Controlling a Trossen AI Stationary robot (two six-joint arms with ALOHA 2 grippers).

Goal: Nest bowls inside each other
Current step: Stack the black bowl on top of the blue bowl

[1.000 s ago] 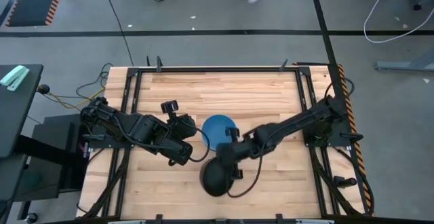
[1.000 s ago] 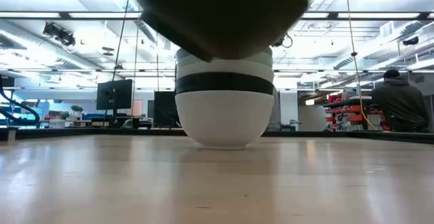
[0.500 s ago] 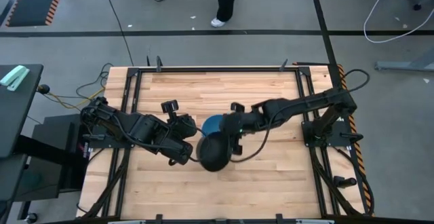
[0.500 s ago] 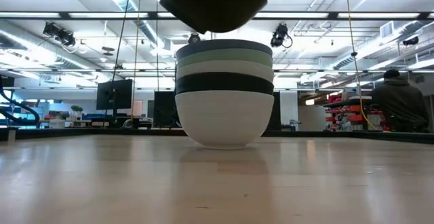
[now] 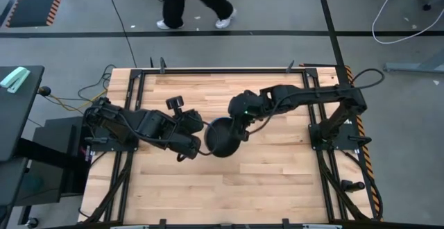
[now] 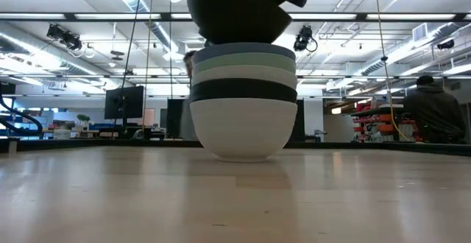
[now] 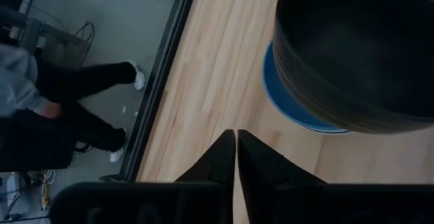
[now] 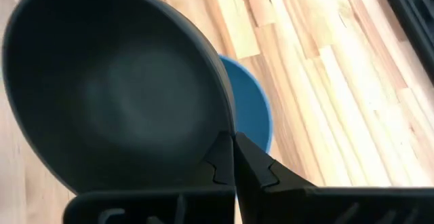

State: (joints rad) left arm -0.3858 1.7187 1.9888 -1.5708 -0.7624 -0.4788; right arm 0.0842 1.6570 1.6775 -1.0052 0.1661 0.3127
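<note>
The wooden table fills the middle of the high view, with a dark frame around its edges. A person walks on the floor beyond its far edge.

The left arm is held high over the left side of the table, and the left gripper sits just left of the bowls with its fingers pressed together on nothing.

The right arm reaches in from the right side toward the table's middle. The right gripper pinches the rim of a black bowl, its fingers closed on that rim at the bowl's right side.

Near the table's centre stands the stack of bowls. From the bottom up, the low view shows a white bowl, a black band above it, a white one, a mint green rim and a blue bowl on top. The held black bowl hangs tilted right over the stack, its underside dipping into the blue bowl's mouth; whether they touch cannot be told.
</note>
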